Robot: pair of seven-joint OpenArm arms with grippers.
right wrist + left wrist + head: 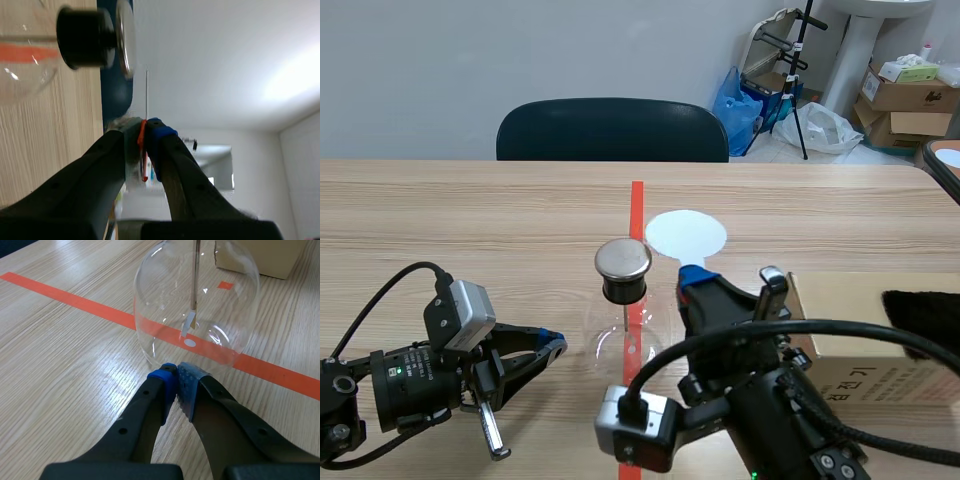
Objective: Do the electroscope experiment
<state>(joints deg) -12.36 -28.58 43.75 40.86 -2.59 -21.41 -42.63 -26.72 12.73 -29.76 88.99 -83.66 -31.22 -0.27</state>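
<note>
Lit softly from overhead, with faint shadows and a pale sheen on the table (pixel 470 220), glints on the glass flask (pixel 220 305).

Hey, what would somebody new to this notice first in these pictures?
A clear glass flask stands on the orange-red tape line between the two arms, capped by a black stopper and a round metal plate. Beside that plate, the right gripper is shut on a thin white disc. The left gripper, shut on nothing, sits with its tips close to the flask's bulb.
</note>
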